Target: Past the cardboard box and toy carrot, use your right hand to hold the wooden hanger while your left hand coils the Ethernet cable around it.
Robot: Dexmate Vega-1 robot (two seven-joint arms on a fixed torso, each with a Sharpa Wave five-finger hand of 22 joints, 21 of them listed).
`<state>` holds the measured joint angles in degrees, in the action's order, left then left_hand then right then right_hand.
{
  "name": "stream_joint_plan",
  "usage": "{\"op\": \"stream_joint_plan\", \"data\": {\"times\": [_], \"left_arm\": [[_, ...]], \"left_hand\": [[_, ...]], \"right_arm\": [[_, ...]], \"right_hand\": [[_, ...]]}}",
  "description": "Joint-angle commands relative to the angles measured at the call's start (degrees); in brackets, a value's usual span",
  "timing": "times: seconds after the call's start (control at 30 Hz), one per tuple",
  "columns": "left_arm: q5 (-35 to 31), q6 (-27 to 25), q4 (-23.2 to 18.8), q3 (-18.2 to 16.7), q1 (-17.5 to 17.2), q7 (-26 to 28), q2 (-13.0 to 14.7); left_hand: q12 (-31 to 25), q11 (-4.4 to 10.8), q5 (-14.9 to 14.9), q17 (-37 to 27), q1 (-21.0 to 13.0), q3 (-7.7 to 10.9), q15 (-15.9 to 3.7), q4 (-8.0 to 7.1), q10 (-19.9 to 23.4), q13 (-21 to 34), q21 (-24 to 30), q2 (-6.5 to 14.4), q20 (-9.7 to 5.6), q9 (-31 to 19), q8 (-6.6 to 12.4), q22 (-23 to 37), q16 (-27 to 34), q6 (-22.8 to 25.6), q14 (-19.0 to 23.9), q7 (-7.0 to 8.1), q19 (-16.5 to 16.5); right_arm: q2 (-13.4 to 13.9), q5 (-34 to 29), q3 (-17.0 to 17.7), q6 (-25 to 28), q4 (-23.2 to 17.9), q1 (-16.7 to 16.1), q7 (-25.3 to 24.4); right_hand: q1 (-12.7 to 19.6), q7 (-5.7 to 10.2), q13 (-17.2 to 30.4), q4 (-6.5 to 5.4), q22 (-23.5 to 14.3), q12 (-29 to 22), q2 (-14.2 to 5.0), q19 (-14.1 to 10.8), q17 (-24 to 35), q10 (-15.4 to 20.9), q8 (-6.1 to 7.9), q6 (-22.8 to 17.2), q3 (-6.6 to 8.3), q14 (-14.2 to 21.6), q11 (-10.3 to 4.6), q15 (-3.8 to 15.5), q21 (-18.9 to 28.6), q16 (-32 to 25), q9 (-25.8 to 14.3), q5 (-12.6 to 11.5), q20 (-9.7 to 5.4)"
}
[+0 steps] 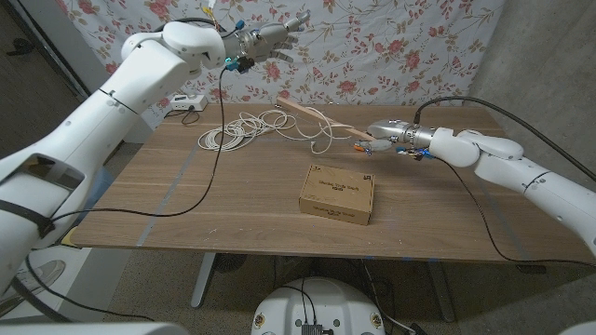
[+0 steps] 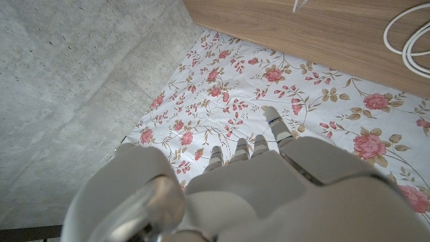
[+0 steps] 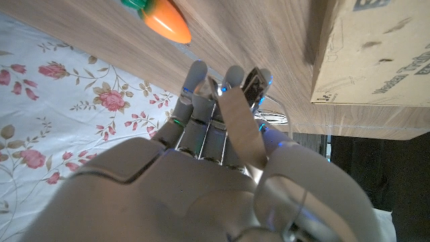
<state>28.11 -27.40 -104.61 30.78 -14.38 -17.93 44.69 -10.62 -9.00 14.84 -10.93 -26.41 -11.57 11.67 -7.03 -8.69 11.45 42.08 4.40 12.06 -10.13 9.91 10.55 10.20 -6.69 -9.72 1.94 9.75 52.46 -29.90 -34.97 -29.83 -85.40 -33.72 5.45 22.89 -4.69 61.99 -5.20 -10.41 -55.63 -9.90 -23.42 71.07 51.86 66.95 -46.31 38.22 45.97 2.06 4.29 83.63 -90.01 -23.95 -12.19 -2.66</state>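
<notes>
The right hand [image 1: 384,136] holds the stiff, light hanger [image 1: 317,117] by one end over the surface [image 1: 186,205], while the left hand [image 1: 270,42], fingers spread and holding nothing, hovers above the limp, springy cable [image 1: 244,130], probably best pinched near a free end.

Behind the table's [image 1: 186,200] far edge, a floral cloth [image 1: 391,46]; past the far left corner, a white power strip [image 1: 188,102].

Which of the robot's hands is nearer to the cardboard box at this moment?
The right. The right hand sits low over the table just beyond the cardboard box, gripping the wooden hanger. The left hand is raised high in front of the floral backdrop, well beyond the box and to its left.
</notes>
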Motion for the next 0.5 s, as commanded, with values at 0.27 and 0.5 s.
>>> {"op": "stream_joint_plan", "data": {"times": [0.27,0.5], "left_arm": [[2.14,0.46,-1.67,-1.43,-1.60,-0.05,0.84],[2.64,0.86,-2.10,-1.60,-2.14,0.14,0.84]], "left_hand": [[-0.32,-0.41,0.36,0.04,0.31,-0.54,0.06,-0.10,-0.58,-0.04,-0.39,0.33,0.17,-0.06,0.01,0.14,0.47,-1.38,-6.22,-0.23,21.56],[-0.40,-0.48,0.43,0.05,0.31,-0.57,-0.01,-0.07,-0.75,-0.06,-0.56,0.44,0.17,-0.07,0.07,0.17,0.57,-1.71,-6.26,-0.50,21.53]], "right_arm": [[6.10,-17.53,4.49,-0.14,-3.89,-10.06,-31.41],[7.72,-20.38,4.44,2.06,-5.56,-12.47,-34.83]], "right_hand": [[-1.50,1.15,1.07,-1.40,0.22,-18.08,0.37,2.77,0.11,-2.41,-0.70,2.89,-0.88,-5.14,-0.71,3.75,-2.32,0.66,-0.62,-1.22,-2.54],[-2.35,3.50,-1.46,-1.97,0.30,-15.77,1.03,4.48,0.03,-5.18,-1.79,5.74,-2.09,-10.04,-2.11,4.72,-4.28,1.27,-0.24,-2.15,-3.58]]}}
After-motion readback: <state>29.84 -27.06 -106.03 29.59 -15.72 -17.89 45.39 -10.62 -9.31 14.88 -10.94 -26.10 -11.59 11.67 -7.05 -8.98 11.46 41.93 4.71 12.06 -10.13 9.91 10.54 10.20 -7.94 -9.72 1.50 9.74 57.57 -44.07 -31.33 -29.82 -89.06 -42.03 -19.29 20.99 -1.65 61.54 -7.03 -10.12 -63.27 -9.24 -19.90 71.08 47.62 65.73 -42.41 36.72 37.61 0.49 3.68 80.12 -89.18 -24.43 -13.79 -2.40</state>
